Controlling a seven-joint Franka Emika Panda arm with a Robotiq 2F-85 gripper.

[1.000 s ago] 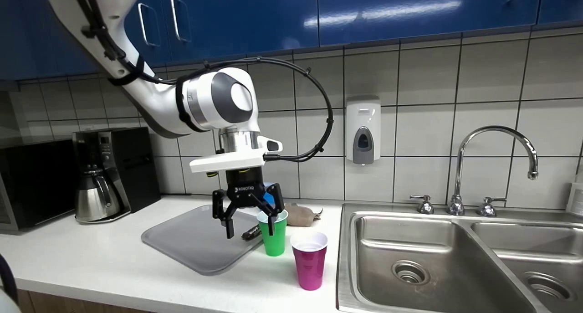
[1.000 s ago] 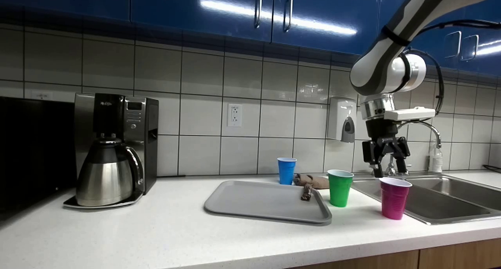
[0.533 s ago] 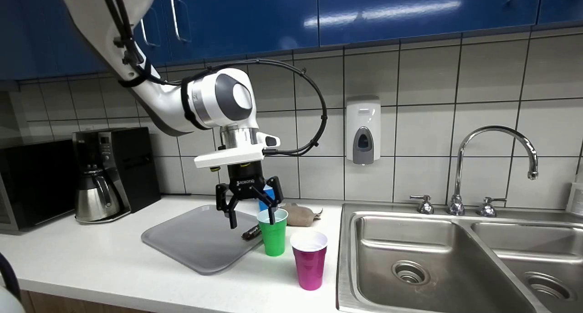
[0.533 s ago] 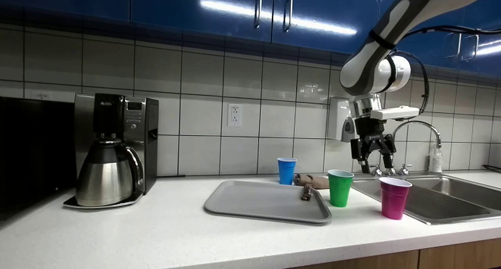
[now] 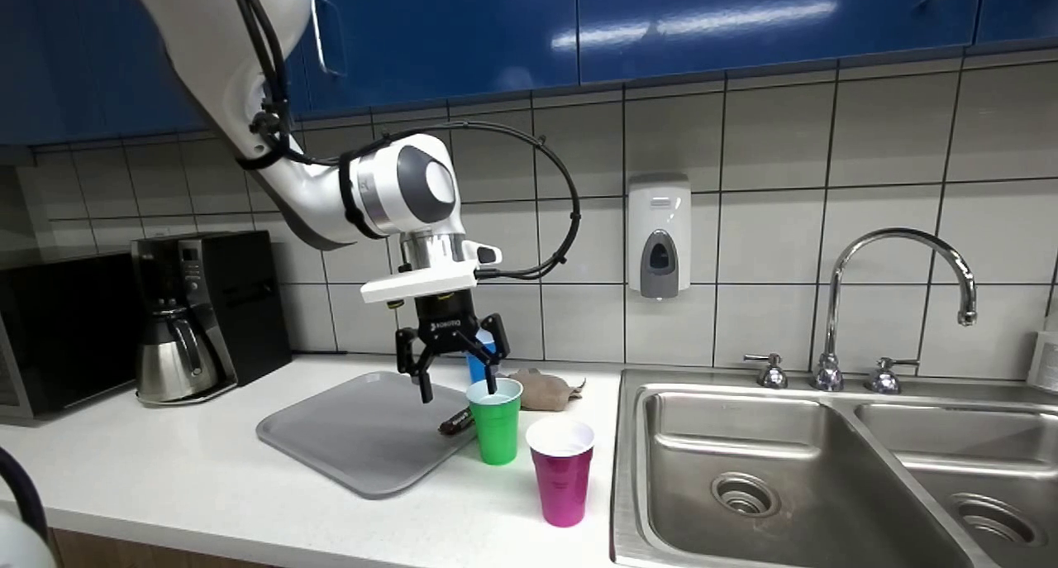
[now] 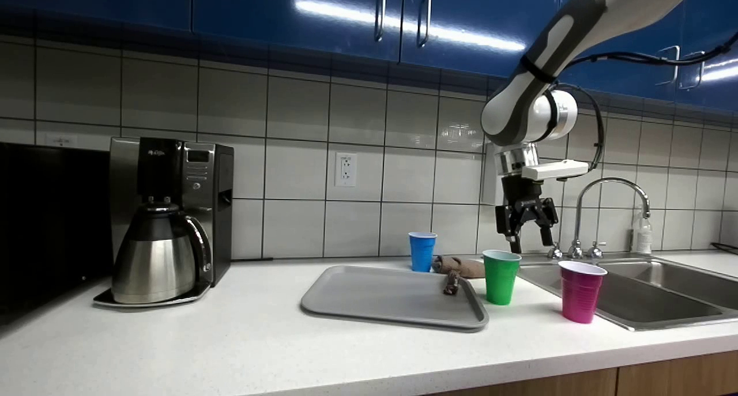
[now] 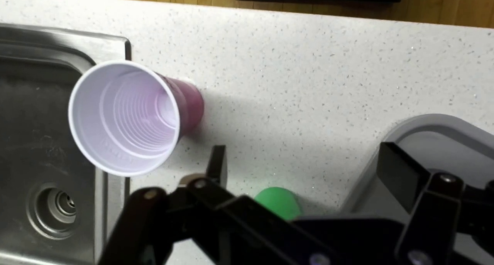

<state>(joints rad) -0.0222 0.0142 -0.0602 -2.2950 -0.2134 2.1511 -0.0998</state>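
My gripper (image 5: pixel 459 386) hangs over the counter with its fingers wide apart and nothing between them. Nearest is a green cup (image 5: pixel 498 436), upright beside the grey tray (image 5: pixel 355 436); in the wrist view the green cup (image 7: pixel 276 199) is mostly hidden behind the gripper's linkage. In an exterior view the gripper (image 6: pixel 531 243) appears above and to the right of that cup's rim. A magenta cup (image 6: pixel 581 298), white inside, stands upright close to the sink. Further back is a blue cup (image 6: pixel 422 253), partly covered by the gripper in an exterior view. A dark wrapped bar (image 6: pixel 452 283) lies at the tray's edge.
A brown soft object (image 5: pixel 545 391) rests behind the green cup. The steel sink (image 5: pixel 632 469) with its faucet (image 5: pixel 893 236) borders the cups. A soap dispenser (image 5: pixel 659 237) hangs on the wall, a coffee maker (image 6: pixel 161 223) stands beyond the tray, and blue cabinets (image 5: pixel 455 31) are overhead.
The arm has shifted from over the magenta cup toward the green cup and tray, and the gripper has stayed at about the same height. Its fingers have stayed apart; cups, tray and bar have not moved.
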